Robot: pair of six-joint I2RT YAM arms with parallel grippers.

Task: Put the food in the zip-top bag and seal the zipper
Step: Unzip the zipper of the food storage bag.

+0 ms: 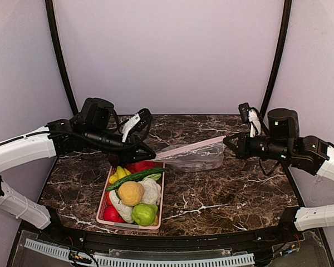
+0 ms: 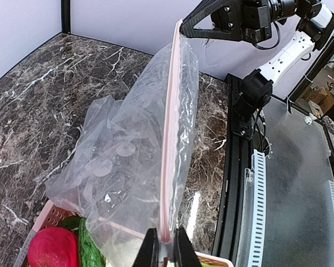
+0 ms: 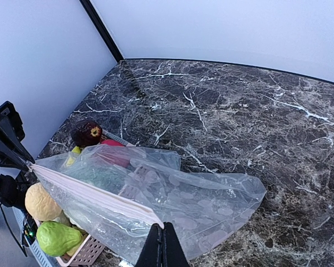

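- Two robot arms hold a clear zip-top bag [image 1: 196, 159] stretched between them over the far middle of a dark marble table [image 1: 228, 194].
- The left gripper [image 1: 151, 155] has narrow fingers pinching the left end of the pink zipper [image 1: 189, 148]. The right gripper [image 1: 228, 142] is clamped tight on the right end.
- The zipper runs taut and straight, and the mouth looks pressed flat. The bag's belly sags onto the table and looks empty.
- All the food sits in a pink basket [image 1: 129, 225], near left of the bag. The bag's left corner overlaps the basket's far end.
- Count: one bag, one basket, two grippers.
- Food, about nine pieces, some half buried:
  - one green cucumber [image 1: 136, 177]
  - one yellow-orange ball [image 1: 131, 193]
  - one green fruit [image 1: 144, 214]
  - one cauliflower [image 1: 151, 190]
  - one other white piece [image 1: 121, 208]
  - one banana [image 1: 118, 174]
  - one dark eggplant [image 1: 113, 161]
  - at least two red pieces [image 1: 111, 214]
- Risk: with both grippers busy, neither is free to lift food. Letting go of one end would let the floppy bag collapse.
- Risk: pulling harder could slip the thin strip out of a pinch.
- Risk: the hanging corner may snag on the piled food.
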